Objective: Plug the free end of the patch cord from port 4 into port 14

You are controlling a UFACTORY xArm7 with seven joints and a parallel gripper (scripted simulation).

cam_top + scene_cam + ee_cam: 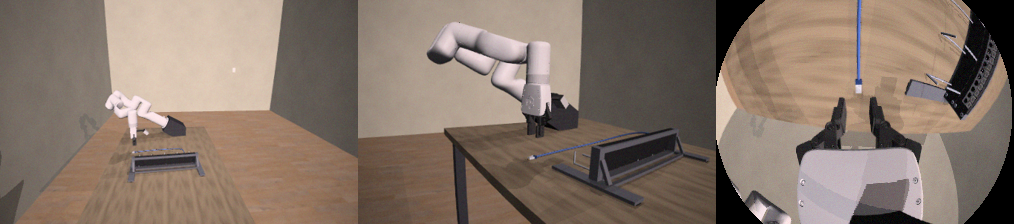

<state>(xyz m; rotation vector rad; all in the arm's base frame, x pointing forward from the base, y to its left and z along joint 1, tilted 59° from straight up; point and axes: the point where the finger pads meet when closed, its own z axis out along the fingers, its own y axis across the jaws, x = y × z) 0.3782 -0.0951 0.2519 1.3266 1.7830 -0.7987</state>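
Claw (pixel 134 140) (pixel 535 130) (pixel 857 104) is part open, nothing between its fingers, above the surface (pixel 163 200) (pixel 495 159) (pixel 791 75). From my station, the blue cord (pixel 160 150) (pixel 581 143) (pixel 859 40) shows its pale free plug (pixel 134 152) (pixel 531 158) (pixel 859 89) lying on the surface, near the rack (pixel 165 156) (pixel 597 163) (pixel 976 55). Wrist view cuts off the rack and the cord's far run. Port numbers are illegible; I cannot read port 14. Latch orientation is too small to verify.

From the top, see a pale wall (pixel 167 56) (pixel 399 74) at twelve o'clock; small white plate (pixel 233 70) at two; dark walls (pixel 323 93) (pixel 655 67) at nine and three; wooden floor (pixel 297 159) (pixel 406 178) at four.
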